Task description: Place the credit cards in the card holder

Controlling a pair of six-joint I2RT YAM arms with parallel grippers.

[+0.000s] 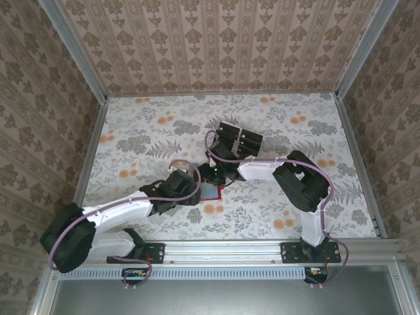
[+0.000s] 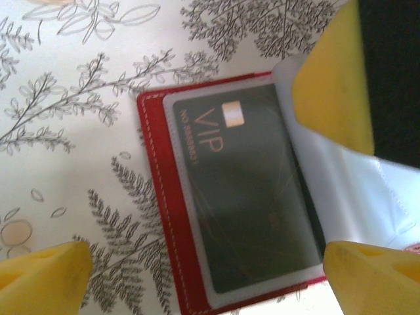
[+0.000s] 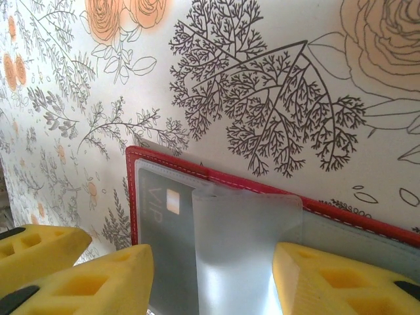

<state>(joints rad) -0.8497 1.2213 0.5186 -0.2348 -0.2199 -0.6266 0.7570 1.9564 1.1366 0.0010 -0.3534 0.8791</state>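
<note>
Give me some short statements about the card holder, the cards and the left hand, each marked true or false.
1. The card holder lies open on the table. True.
2. A black VIP card sits in one of its pockets. True.
3. The card holder is blue. False: it is red.
4. The left hand is shut on a card. False: it is open, and its fingers stand wide apart.

The card holder (image 2: 176,216) lies open on the table (image 2: 65,164), ahead of the left gripper (image 2: 205,279) and between its fingers. One credit card (image 2: 252,197) sits in the holder's pocket. A pocket sleeve (image 3: 246,243) rises between the fingers of the right gripper (image 3: 216,282). The card rack (image 1: 239,139) stands beyond both grippers.
</note>
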